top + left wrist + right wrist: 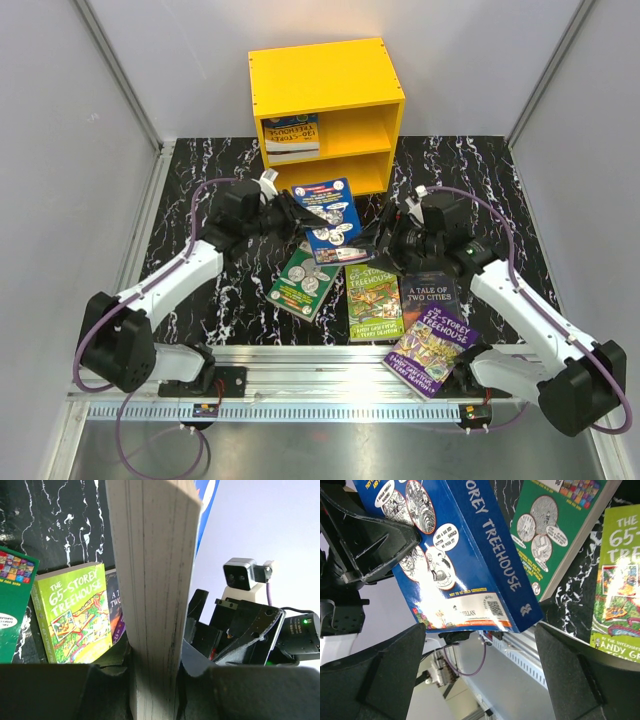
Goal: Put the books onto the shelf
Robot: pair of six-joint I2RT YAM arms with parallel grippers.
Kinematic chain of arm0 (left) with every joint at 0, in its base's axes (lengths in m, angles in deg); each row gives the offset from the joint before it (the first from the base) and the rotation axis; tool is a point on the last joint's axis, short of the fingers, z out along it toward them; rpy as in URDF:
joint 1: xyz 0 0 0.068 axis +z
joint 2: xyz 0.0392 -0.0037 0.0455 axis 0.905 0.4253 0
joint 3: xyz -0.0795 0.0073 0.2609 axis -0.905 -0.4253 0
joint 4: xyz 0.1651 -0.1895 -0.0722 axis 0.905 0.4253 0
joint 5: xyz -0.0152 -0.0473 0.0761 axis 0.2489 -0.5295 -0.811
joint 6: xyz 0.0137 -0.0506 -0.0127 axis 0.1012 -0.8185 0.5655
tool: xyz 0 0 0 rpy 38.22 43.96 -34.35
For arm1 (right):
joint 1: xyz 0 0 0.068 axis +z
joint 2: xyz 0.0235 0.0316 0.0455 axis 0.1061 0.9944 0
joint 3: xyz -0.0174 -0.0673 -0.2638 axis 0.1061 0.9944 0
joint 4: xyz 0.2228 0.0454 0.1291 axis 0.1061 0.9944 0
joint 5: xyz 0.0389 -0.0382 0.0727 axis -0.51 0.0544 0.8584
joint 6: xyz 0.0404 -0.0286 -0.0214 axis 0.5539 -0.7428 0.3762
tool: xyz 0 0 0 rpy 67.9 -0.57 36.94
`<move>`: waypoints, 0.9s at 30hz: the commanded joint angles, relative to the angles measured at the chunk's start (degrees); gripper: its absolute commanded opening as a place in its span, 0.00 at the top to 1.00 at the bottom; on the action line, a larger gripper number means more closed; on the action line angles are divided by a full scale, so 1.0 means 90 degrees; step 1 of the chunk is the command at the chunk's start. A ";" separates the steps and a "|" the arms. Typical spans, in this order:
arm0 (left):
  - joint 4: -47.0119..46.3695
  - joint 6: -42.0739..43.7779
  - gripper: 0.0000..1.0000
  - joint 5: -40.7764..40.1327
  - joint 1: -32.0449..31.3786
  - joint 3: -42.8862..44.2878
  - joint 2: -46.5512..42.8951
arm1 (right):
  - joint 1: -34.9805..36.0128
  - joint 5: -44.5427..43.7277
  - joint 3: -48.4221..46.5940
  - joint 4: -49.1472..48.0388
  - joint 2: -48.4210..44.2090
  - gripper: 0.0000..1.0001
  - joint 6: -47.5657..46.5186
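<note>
From above, the yellow shelf (325,90) stands at the back of the black marbled counter (200,170), with a small stack of books (291,138) lying at the left of its upper compartment. In front of it the left hand (285,212) grips a blue book (327,220) clear of the counter, and the right hand (385,235) waits just beside the book's other edge, fingers spread. A green book (306,282), a lime book (373,300), a dark book (430,292) and a purple book (432,350) lie flat nearer the arms. The left wrist view shows the fingers clamped on either side of the blue book's page edge, which rises upright between them. In the right wrist view the blue book's lower corner hangs between the wide-open fingers (385,675); whether they touch it I cannot tell.
</note>
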 commanded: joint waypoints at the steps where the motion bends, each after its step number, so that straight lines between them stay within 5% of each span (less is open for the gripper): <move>1: -0.0385 -0.0044 1.00 0.0834 0.0173 0.0457 -0.0213 | -0.0019 -0.0365 -0.0395 0.0244 0.0009 0.02 -0.0545; 13: -0.0404 -0.0190 1.00 0.1225 0.0241 0.0751 0.0119 | -0.0019 -0.0473 -0.0591 0.0001 0.0614 0.05 -0.0644; 16: -0.0384 -0.0190 1.00 0.1186 0.0232 0.0624 0.0090 | -0.0019 -0.0347 -0.0611 -0.0272 0.0731 0.21 -0.0566; 22: -0.0151 -0.0015 1.00 0.0815 0.0241 0.0272 -0.0047 | -0.0019 -0.0317 -0.0621 -0.0614 0.0703 0.97 -0.0410; 27: 0.0854 0.0550 0.76 0.0279 0.0232 0.0077 0.0021 | -0.0019 -0.0229 -0.0279 -0.1249 0.0731 1.00 -0.0098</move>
